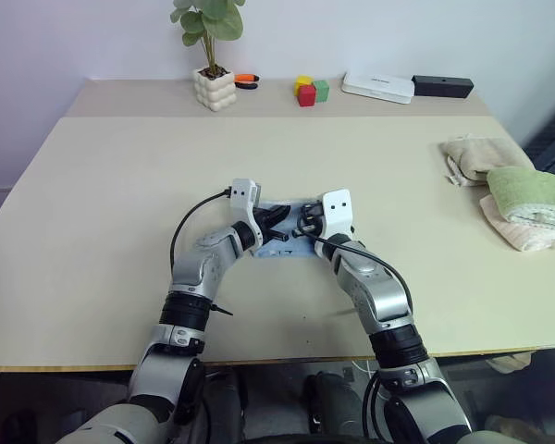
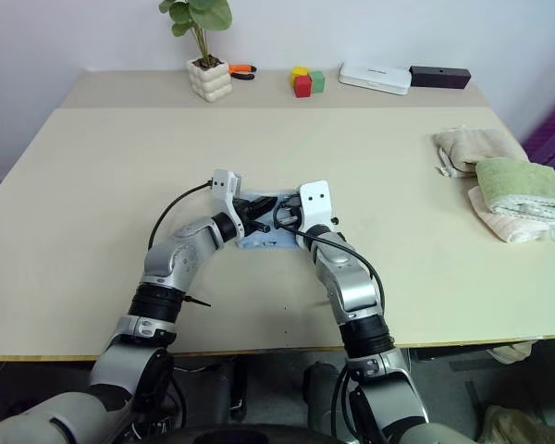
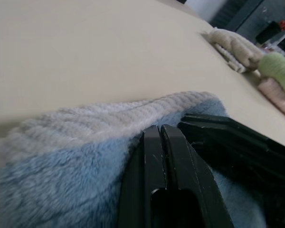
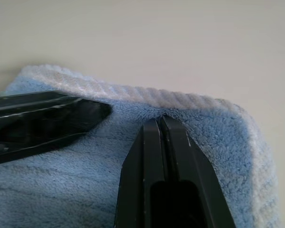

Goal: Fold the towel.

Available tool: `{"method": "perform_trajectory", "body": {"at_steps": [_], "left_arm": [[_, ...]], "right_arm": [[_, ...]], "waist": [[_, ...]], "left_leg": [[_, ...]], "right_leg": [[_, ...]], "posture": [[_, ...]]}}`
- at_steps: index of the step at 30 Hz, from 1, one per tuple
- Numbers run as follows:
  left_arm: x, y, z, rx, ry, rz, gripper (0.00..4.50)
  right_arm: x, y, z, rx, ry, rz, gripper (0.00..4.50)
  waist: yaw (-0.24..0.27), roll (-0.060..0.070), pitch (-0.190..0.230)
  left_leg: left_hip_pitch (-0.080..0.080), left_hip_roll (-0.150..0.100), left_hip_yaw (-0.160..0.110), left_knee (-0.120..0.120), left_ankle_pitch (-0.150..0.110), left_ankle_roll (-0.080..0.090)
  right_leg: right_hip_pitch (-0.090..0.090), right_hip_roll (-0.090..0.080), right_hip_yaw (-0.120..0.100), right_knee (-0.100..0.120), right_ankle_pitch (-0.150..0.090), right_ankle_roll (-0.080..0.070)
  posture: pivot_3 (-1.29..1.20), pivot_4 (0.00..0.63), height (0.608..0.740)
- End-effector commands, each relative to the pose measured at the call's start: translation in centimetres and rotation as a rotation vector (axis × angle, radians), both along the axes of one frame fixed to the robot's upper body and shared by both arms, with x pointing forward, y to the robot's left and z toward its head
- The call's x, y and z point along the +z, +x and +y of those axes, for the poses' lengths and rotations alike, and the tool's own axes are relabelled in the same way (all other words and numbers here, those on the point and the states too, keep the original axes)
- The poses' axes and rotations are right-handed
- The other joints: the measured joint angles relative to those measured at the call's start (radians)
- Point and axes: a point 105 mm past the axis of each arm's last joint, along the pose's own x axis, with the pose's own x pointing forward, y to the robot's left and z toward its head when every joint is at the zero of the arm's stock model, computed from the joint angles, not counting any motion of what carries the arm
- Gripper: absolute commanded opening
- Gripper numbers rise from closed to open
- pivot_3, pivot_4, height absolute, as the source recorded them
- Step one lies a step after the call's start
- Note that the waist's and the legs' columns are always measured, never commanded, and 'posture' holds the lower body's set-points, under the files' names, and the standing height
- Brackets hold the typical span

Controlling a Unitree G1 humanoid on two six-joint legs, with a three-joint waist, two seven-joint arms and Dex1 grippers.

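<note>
Beige table [image 1: 111,213]: blue towel [image 4: 61,190], plant pot [image 1: 215,90], stacked towels [image 1: 518,190].

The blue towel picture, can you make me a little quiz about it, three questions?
1. True or false: the light blue terry cloth towel is spread wide across the beige table.
2. Which lies on top of the pile at the table's right edge: A) folded green towel, B) red block, C) white flat box?
3. Are the left gripper and right gripper fingers open or shut?

Key: 1 false, it is a small folded bundle; 2 A; 3 shut, resting on the towel.
</note>
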Motion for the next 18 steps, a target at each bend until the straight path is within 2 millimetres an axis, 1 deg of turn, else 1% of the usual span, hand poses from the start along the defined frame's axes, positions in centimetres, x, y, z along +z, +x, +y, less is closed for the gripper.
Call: {"method": "perform_trajectory", "body": {"at_steps": [1, 5, 9, 10, 11, 12, 13, 14, 15, 16, 17, 18], "left_arm": [[-0.4, 0.5, 1.7, 0.063, 0.037, -0.008, 0.0], [0.3, 0.6, 2.1, 0.075, 0.004, -0.03, 0.0], [0.7, 0.7, 2.6, 0.087, -0.011, -0.033, 0.0], [0.7, 0.7, 2.7, 0.089, -0.017, -0.032, 0.0], [0.8, 0.6, 2.8, 0.085, -0.033, -0.029, 0.0], [1.1, 0.3, 2.5, 0.057, -0.076, -0.02, 0.0], [1.5, 0.1, 2.4, 0.033, -0.114, -0.025, 0.25], [1.9, -0.1, 2.3, 0.022, -0.134, -0.029, 0.56], [2.3, -0.2, 2.3, 0.017, -0.136, -0.04, 0.9], [2.8, -0.2, 2.3, 0.01, -0.134, -0.062, 1.4], [3.3, -0.3, 2.4, 0.0, -0.136, -0.082, 1.83], [3.7, -0.3, 2.6, -0.006, -0.132, -0.104, 2.4]], "right_arm": [[-1.0, 0.1, -2.8, -0.105, -0.032, 0.028, 0.02], [-1.3, 0.0, -3.2, -0.122, -0.022, 0.042, 0.02], [-0.5, 0.2, -3.0, -0.108, -0.017, 0.015, 0.02], [-0.2, 0.1, -2.8, -0.091, 0.051, 0.017, 0.02], [0.0, 0.1, -2.7, -0.085, 0.08, 0.014, 0.02], [0.3, 0.1, -2.7, -0.073, 0.094, 0.005, 0.53], [0.7, 0.1, -2.5, -0.064, 0.114, -0.008, 0.83], [1.3, 0.1, -2.5, -0.054, 0.099, -0.034, 1.31], [2.1, 0.2, -2.5, -0.038, 0.101, -0.065, 1.79], [3.1, 0.2, -2.7, -0.031, 0.14, -0.086, 2.34], [4.0, 0.4, -3.2, -0.036, 0.173, -0.104, 2.78], [4.9, 0.5, -3.6, -0.027, 0.205, -0.123, 3.4]], "waist": [[0.001, 0.0, 0.0], [0.0, 0.0, 0.0], [-0.001, 0.0, 0.0], [-0.001, 0.0, 0.0], [-0.001, 0.0, 0.0], [-0.001, 0.0, 0.0], [-0.002, 0.0, 0.0], [-0.002, 0.0, 0.0], [-0.002, 0.0, 0.0], [-0.001, 0.0, 0.0], [-0.001, 0.0, 0.0], [-0.001, 0.0, 0.0]], "left_leg": [[0.0, 0.0, 0.0, 0.0, 0.0, 0.0], [0.0, 0.0, 0.0, 0.0, 0.0, 0.0], [0.0, 0.0, 0.0, 0.0, 0.0, 0.0], [0.0, 0.0, 0.0, 0.0, 0.0, 0.0], [0.0, 0.0, 0.0, 0.0, 0.0, 0.0], [0.0, 0.0, 0.0, 0.0, 0.0, 0.0], [0.0, 0.0, 0.0, 0.0, 0.0, 0.0], [0.0, 0.0, 0.0, 0.0, 0.0, 0.0], [0.0, 0.0, 0.0, 0.0, 0.0, 0.0], [0.0, 0.0, 0.0, 0.0, 0.0, 0.0], [0.0, 0.0, 0.0, 0.0, 0.0, 0.0], [0.0, 0.0, 0.0, 0.0, 0.0, 0.0]], "right_leg": [[0.0, 0.0, 0.0, 0.0, 0.0, 0.0], [0.0, 0.0, 0.0, 0.0, 0.0, 0.0], [0.0, 0.0, 0.0, 0.0, 0.0, 0.0], [0.0, 0.0, 0.0, 0.0, 0.0, 0.0], [0.0, 0.0, 0.0, 0.0, 0.0, 0.0], [0.0, 0.0, 0.0, 0.0, 0.0, 0.0], [0.0, 0.0, 0.0, 0.0, 0.0, 0.0], [0.0, 0.0, 0.0, 0.0, 0.0, 0.0], [0.0, 0.0, 0.0, 0.0, 0.0, 0.0], [0.0, 0.0, 0.0, 0.0, 0.0, 0.0], [0.0, 0.0, 0.0, 0.0, 0.0, 0.0], [0.0, 0.0, 0.0, 0.0, 0.0, 0.0]], "posture": [[0.0, 0.15, 0.735], [0.0, 0.15, 0.735], [0.0, 0.15, 0.735], [0.0, 0.15, 0.735], [0.0, 0.15, 0.735], [0.0, 0.15, 0.735], [0.0, 0.15, 0.735], [0.0, 0.15, 0.735], [0.0, 0.15, 0.735], [0.0, 0.15, 0.735], [0.0, 0.15, 0.735], [0.0, 0.15, 0.735]]}}
